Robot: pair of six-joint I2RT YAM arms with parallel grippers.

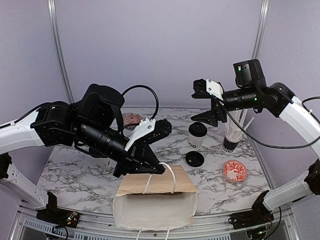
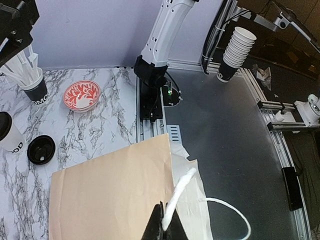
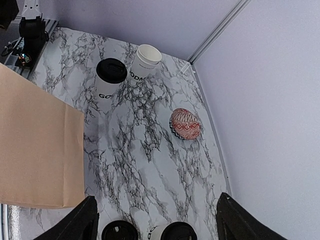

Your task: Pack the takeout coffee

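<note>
One takeout coffee cup (image 1: pixel 197 135) with a black lid stands at the table's middle right; it also shows at the bottom of the right wrist view (image 3: pixel 175 233) and at the left edge of the left wrist view (image 2: pixel 7 134). A second lidded cup (image 3: pixel 110 78) stands beside an unlidded white cup (image 3: pixel 145 62). A brown paper bag (image 1: pixel 155 200) is tilted up at the front edge. My left gripper (image 1: pixel 155 169) is shut on the bag's white rope handle (image 2: pixel 182 192), its jaws (image 2: pixel 167 227) pinching it. My right gripper (image 1: pixel 205 90) is open and empty, raised above the first cup, wide apart in its wrist view (image 3: pixel 156 200).
A loose black lid (image 1: pixel 194 159) lies in front of the cup. A dark cup of white sticks (image 1: pixel 232 141) and a red-patterned bowl (image 1: pixel 235 171) sit at the right. Another red bowl (image 3: pixel 185 123) lies near the back wall. A stack of cups (image 2: pixel 235 47) hangs off the table.
</note>
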